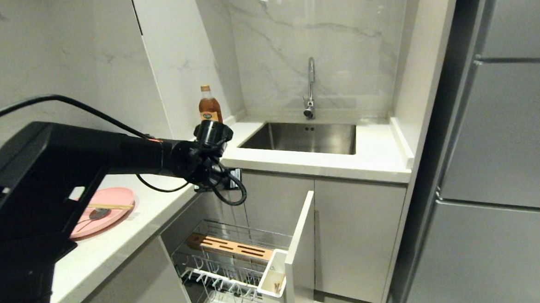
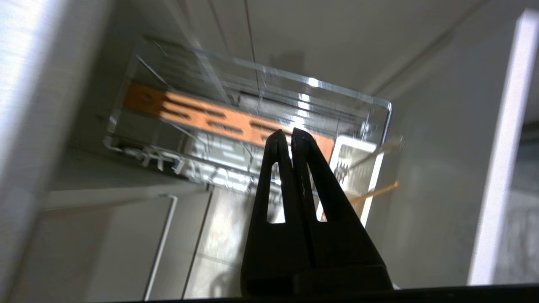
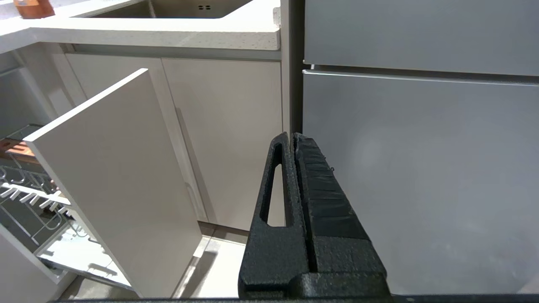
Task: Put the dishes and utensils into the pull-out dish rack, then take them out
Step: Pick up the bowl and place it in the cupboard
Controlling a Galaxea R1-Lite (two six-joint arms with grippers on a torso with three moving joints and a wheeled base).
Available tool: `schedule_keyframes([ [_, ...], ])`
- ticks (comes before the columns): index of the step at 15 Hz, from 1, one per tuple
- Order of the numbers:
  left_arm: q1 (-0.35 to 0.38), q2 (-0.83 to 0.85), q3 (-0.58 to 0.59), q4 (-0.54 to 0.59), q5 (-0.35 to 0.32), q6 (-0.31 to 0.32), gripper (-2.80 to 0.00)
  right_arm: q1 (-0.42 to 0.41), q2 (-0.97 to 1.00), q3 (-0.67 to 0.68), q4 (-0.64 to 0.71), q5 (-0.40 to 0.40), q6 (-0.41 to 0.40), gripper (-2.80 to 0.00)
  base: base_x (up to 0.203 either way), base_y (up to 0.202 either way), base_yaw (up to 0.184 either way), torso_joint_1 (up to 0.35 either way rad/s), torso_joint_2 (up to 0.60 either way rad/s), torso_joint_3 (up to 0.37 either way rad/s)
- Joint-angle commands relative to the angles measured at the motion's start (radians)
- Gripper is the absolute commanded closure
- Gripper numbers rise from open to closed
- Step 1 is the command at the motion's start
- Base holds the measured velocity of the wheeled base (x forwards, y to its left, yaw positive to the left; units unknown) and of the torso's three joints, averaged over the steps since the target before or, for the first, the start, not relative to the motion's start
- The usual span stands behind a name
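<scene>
The pull-out dish rack (image 1: 220, 265) stands open below the counter, with its wooden block (image 1: 229, 249) and white utensil cup (image 1: 272, 277). My left arm (image 1: 159, 157) reaches over it. My left gripper (image 2: 285, 134) hangs above the rack, shut and empty, over the wooden block (image 2: 198, 115). A light-wood chopstick (image 2: 374, 193) leans out of the utensil cup (image 2: 358, 168). The pink plate (image 1: 116, 219) lies on the counter at the left, with a chopstick (image 1: 111, 206) and the spoon (image 1: 98, 214) on it. My right gripper (image 3: 292, 135) is shut and empty, low beside the grey fridge.
The rack's narrow door front (image 1: 300, 251) juts out into the floor space. A brown bottle (image 1: 209, 106) stands on the counter corner next to the sink (image 1: 301, 138) with its tap (image 1: 310, 87). The tall grey fridge (image 1: 506, 157) fills the right side.
</scene>
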Motion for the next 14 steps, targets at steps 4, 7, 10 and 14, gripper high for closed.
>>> schedule_keyframes([
  [4,0.025,-0.245,0.039,0.0,0.096,-0.003,0.0,0.0,0.0,0.003,0.001,0.0,0.0,0.0,0.0,0.0,0.0,0.0,0.0,0.0],
  [7,0.031,-0.402,0.096,0.001,0.129,-0.002,0.0,0.0,0.0,0.002,0.0,0.0,0.0,0.0,0.0,0.0,0.0,0.0,0.0,0.0],
  [10,0.056,-0.626,0.154,0.013,0.135,0.001,0.0,0.0,0.0,0.002,0.0,0.0,0.0,0.0,0.0,0.0,0.0,0.0,0.0,0.0],
  [14,0.132,-0.922,0.225,0.085,0.134,0.004,0.0,0.0,0.0,0.002,0.0,0.0,0.0,0.0,0.0,0.0,0.0,0.0,0.0,0.0],
])
